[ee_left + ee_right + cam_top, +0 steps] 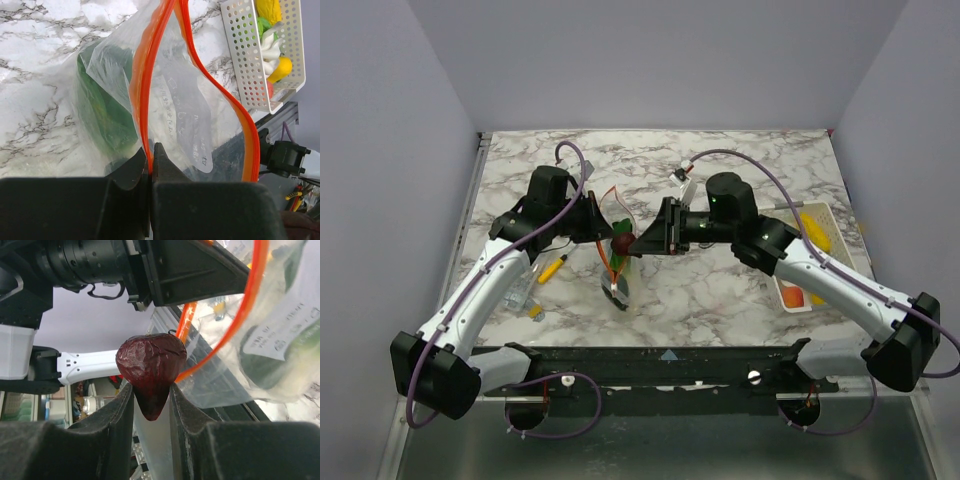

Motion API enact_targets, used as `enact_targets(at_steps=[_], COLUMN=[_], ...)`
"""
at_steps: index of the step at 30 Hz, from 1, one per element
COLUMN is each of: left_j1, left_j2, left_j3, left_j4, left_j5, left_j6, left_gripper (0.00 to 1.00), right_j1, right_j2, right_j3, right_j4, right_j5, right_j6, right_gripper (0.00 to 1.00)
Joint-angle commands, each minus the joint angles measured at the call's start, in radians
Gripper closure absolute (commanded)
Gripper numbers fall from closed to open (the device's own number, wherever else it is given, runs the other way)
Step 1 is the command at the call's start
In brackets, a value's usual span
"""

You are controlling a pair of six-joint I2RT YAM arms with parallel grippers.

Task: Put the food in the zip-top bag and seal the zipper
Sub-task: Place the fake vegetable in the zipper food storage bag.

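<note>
- Centrally, zip-top bag (185, 115) hangs above mid-table, mouth agape; film likely light, floppy and slippery, best held by its stiffer zipper (142, 75).
- Jaws of left gripper (151, 150) are pinched closed on one zipper lip.
- Jaws of right gripper (151, 395) clamp dark red fruit piece (150, 365), seemingly light and firm, just beside the mouth.

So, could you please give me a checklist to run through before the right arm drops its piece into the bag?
1. Left fingers pinching the zipper: ok.
2. Bag mouth open, its two strip halves apart: ok.
3. Dark red piece gripped between the right fingers: ok.
4. Piece right over the mouth: cannot tell; the top view shows it near the rim.
5. Room beside the green vegetable inside: ok.
</note>
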Motion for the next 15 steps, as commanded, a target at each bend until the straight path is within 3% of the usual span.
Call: enact_targets(at_steps=[1,10,15], left_j1=[0.004,0.004,0.003], left_j2=[-0.030,-0.036,-0.043], left_j3=[-0.005,-0.009,-0.011], left_j4=[0.016,0.023,0.023], left_j5=[-0.022,0.001,-0.001], left_j6=[0.020,0.015,0.015], left_gripper=[1.00,1.00,1.00], right_j1=[0.024,0.050,0.054], right_j2=[0.024,0.103,0.077], right_j3=[0.065,0.135,0.118], right_j4=[0.066,-0.068,-0.157], right_j5=[0.068,0.143,0.258], right_j6=[0.023,0.040,0.067], right_gripper=[1.00,0.97,0.86])
